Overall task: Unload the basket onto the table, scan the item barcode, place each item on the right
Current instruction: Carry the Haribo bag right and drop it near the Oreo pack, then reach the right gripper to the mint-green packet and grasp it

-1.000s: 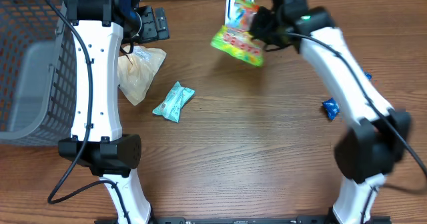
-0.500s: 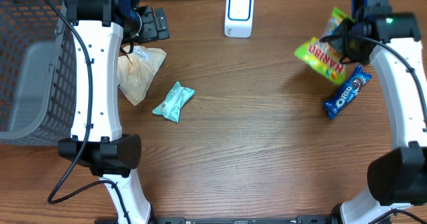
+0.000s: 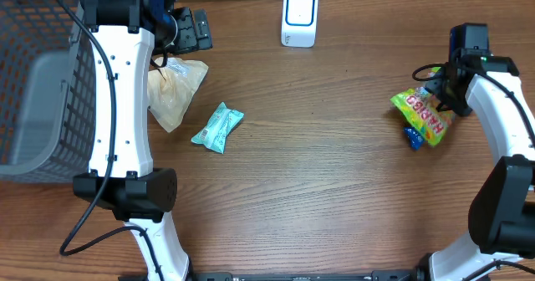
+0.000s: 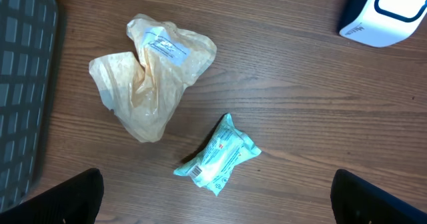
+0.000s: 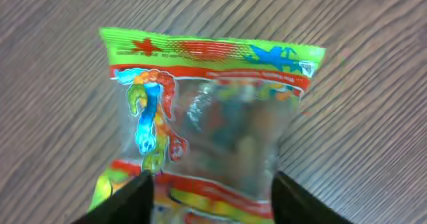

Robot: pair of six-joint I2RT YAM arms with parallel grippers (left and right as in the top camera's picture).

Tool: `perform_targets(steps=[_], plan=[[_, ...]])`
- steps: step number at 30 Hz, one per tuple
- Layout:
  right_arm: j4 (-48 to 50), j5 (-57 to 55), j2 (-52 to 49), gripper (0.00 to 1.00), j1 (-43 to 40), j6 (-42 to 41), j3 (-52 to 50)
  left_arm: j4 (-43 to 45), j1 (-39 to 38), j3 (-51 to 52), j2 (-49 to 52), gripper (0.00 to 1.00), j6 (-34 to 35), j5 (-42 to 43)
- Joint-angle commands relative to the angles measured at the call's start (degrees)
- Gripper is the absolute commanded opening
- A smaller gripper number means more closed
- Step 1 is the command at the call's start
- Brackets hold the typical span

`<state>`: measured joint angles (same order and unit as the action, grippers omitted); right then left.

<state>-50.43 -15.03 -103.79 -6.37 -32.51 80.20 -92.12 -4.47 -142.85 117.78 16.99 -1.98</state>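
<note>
A green and red gummy bag point(image 3: 425, 116) lies at the table's right side, partly over a blue cookie pack point(image 3: 411, 136). My right gripper point(image 3: 443, 93) hangs just above it. In the right wrist view its jaws stand apart on either side of the gummy bag's point(image 5: 213, 117) lower end, open and not pinching it. The white barcode scanner point(image 3: 299, 17) stands at the back centre. My left gripper point(image 3: 191, 30) is wide open at the back left, high above a teal packet point(image 4: 219, 156), with nothing between its fingers point(image 4: 73, 197).
A crumpled tan plastic bag point(image 3: 174, 89) lies left of the teal packet point(image 3: 217, 127). A grey wire basket point(image 3: 42, 80) fills the far left edge. The scanner's corner point(image 4: 387, 14) shows at the top right of the left wrist view.
My right arm swung the gummy bag from the scanner to the right side and down onto the blue pack. Its jaws then parted. The left arm stayed still.
</note>
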Motion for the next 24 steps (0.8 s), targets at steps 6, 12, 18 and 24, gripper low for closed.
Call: perform_targets(steps=[6, 12, 18, 24], plan=[[-3.7, 22.1, 1.0, 0.75, 0.8, 6.1, 10.4, 0.0, 0.0, 0.3, -0.9, 1.00, -0.3, 0.1], [0.3, 44.7, 1.1, 0.75, 6.3, 5.9, 11.3, 0.0, 0.0, 0.3, -0.9, 1.00, -0.3, 0.1], [3.2, 44.4, 1.0, 0.82, 17.6, -0.6, 7.4, 0.0, 0.0, 0.3, -0.9, 1.00, -0.3, 0.1], [17.6, 41.5, 0.8, 0.82, 27.9, -10.2, -1.1, 0.0, 0.0, 0.3, -0.9, 1.00, -0.3, 0.1]])
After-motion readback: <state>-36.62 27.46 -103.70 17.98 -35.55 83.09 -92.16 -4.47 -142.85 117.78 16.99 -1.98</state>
